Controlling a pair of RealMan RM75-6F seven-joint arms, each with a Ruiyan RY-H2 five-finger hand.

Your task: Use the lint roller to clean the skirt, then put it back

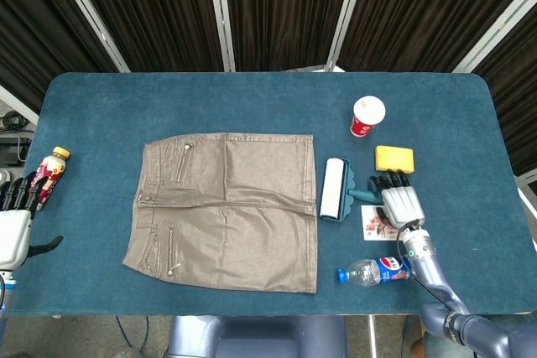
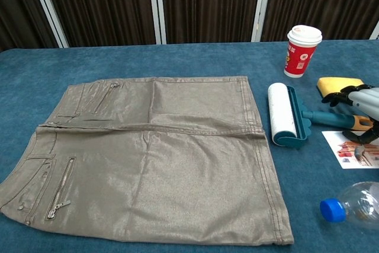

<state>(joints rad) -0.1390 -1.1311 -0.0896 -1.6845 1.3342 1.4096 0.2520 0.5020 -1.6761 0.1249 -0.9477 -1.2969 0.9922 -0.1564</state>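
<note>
Lint roller [image 1: 334, 189] was pictured lying on the table [image 1: 252, 98] just right of the flat skirt [image 1: 226, 207], not yet lifted. Right hand [image 1: 400, 204] was poised over its handle, fingers spread, nothing gripped; left hand [image 1: 15, 225] was held open, far left. Cleaning remained undone.

A: Both views are bright and evenly lit, seemingly from overhead; shadows under things are short and soft.

B: Any glare?

A: A soft sheen runs across the skirt [image 2: 154, 158], strongest in the chest view, and the plastic bottle [image 2: 355, 208] shows pale highlights.

B: Sharpness?

A: The head view is crisp at centre. The chest view cuts the bottle at its edge, and the right hand [image 2: 362, 106] there looks slightly soft, possibly motion blur. The dark curtains [image 1: 268, 6] stay dim.
</note>
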